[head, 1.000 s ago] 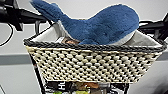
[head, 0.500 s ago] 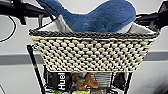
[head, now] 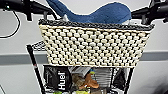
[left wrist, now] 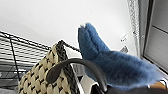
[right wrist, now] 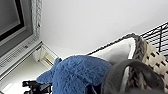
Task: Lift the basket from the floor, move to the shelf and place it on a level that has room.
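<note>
Up high, the basket (head: pixel 95 45) hangs level between the two arms, in front of the shelf (head: pixel 35 65) and against a pale wall. Its base sits about even with the top level (head: pixel 38 45), whose wire grid pokes out beside the basket's left end; whether the base touches the grid cannot be told. A blue plush toy (head: pixel 100 13) lies in the basket and rises over the braided rim.

Left arm reaches the basket's left end at rim height, right arm the right end. Left wrist view: the dark end handle (left wrist: pixel 75 68) arches close to the camera, toy (left wrist: pixel 112 67) just behind it. Right wrist view: the other handle (right wrist: pixel 135 72) loops close by, pale lining (right wrist: pixel 117 53) and toy (right wrist: pixel 75 75) beside it. End effector fingers hidden on both sides; grasping or released, cannot tell.

Below the basket, a lower tier holds a black Huel bag (head: pixel 58 80) and mixed packets.
</note>
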